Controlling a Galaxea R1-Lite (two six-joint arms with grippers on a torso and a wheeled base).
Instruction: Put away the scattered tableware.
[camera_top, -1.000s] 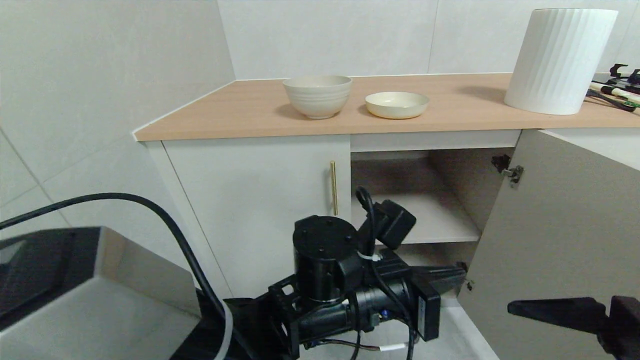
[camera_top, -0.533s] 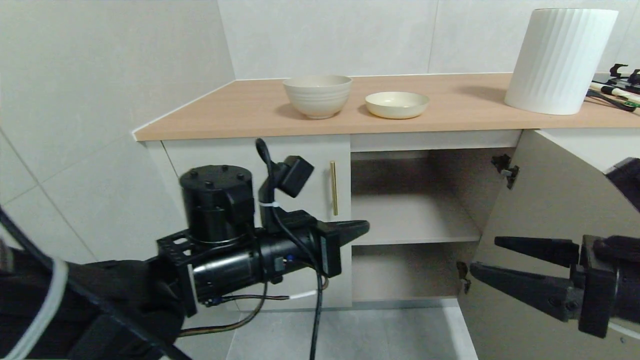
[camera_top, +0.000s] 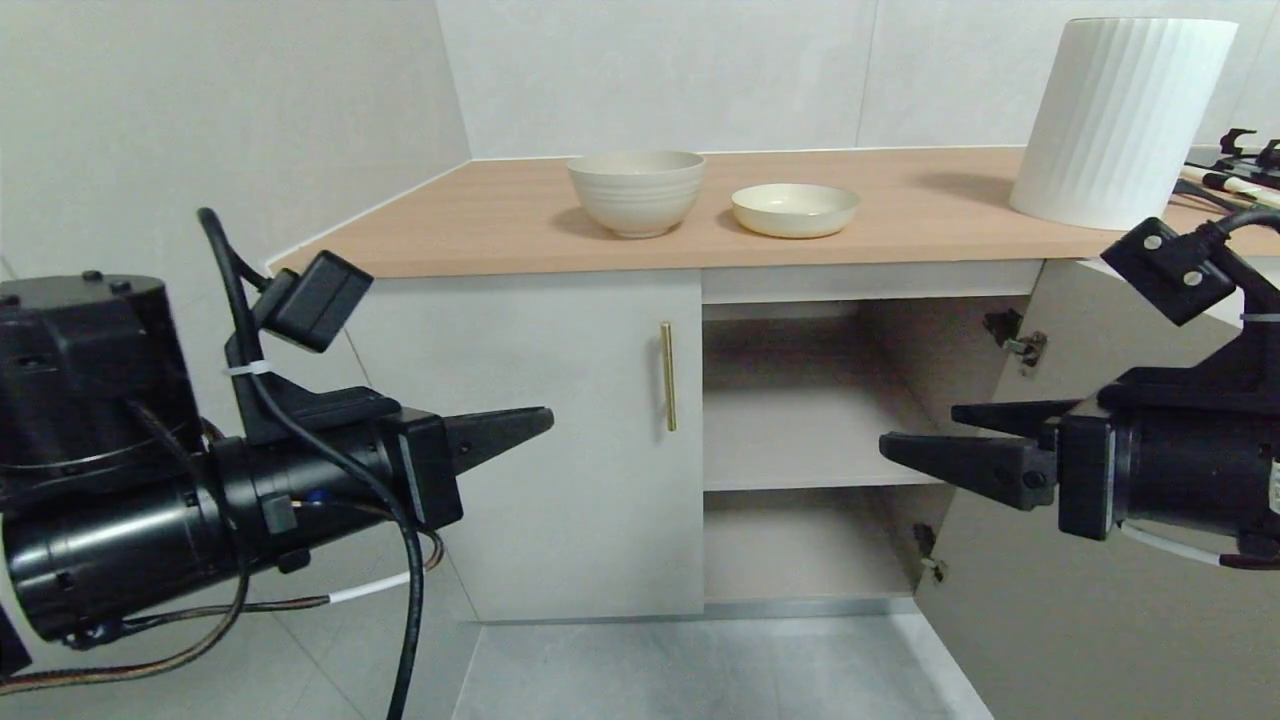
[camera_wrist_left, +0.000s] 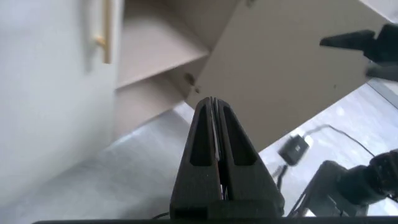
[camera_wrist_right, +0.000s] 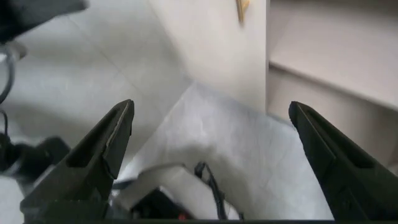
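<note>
Bowl (camera_top: 635, 192) ribbed, dish (camera_top: 795, 209) shallow, round

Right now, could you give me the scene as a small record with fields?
bowl: upright on counter, left of dish
dish: on counter, apart from bowl
doors: left door shut; right door open, showing shelf
left end effector: shut, holds nothing, in front of left door
right end effector: open, holds nothing, in front of the open side
bin: white, ribbed, at counter's right end

Head view facing the cabinet (camera_top: 520, 440) front, wrist views angled down at floor (camera_wrist_left: 93, 186), all sharing shelf (camera_top: 820, 440)
</note>
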